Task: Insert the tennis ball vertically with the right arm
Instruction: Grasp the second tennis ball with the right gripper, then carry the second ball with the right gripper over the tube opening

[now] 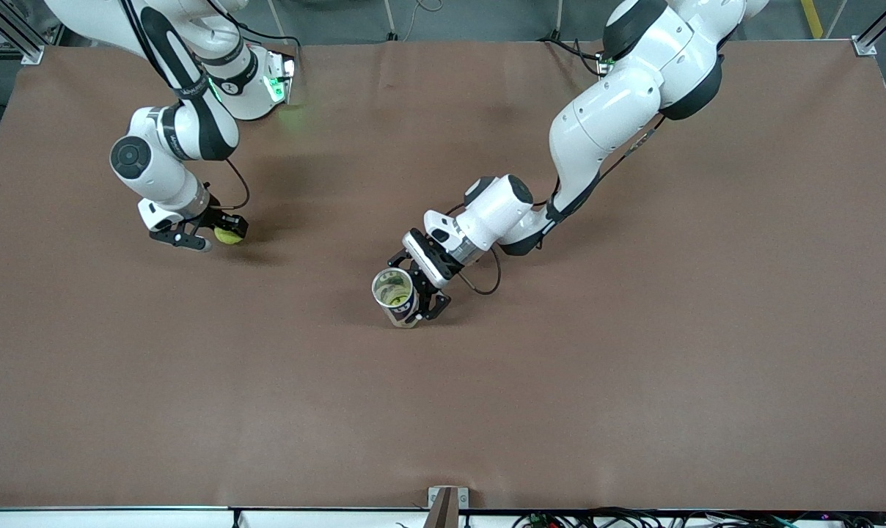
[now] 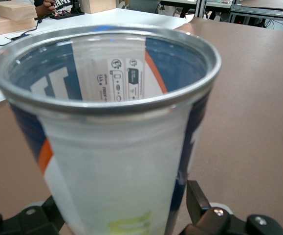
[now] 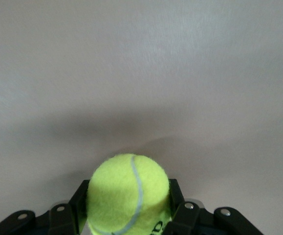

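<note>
Printed label (image 2: pixel 121 78) inside can (image 1: pixel 397 295)

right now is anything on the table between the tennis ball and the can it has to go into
Nothing visible. The right pincer is shut on the tennis ball at the right arm's end of the table; only bare brown table lies between it and the open-topped can, which the left pincer holds mid-table.

The can (image 1: pixel 397 295) stands mid-desk (image 1: pixel 634 381), nearer the front camera than the tennis ball (image 1: pixel 228 235), which sits toward the right arm's end.
</note>
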